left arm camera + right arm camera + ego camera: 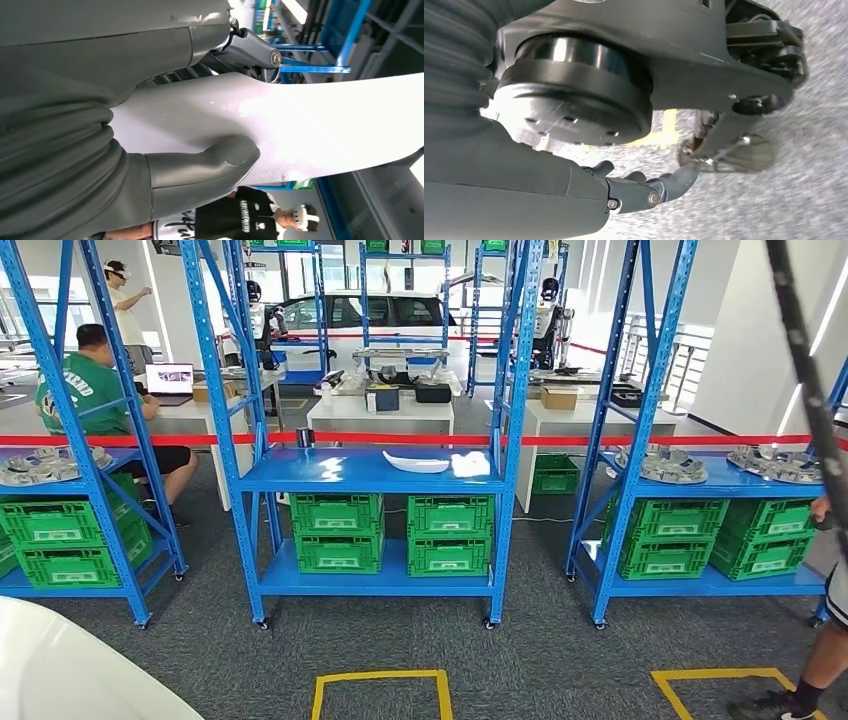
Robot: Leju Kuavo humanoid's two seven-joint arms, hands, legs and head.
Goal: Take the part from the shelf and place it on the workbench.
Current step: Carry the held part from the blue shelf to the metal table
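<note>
The white curved part is clamped in the left robot hand, thumb pressed on its face, its long axis running outward from the palm; its end is seen low at the robot's left. The right robot hand hangs over the carpet, fingers loosely apart, holding nothing. No table can be identified near the robot.
</note>
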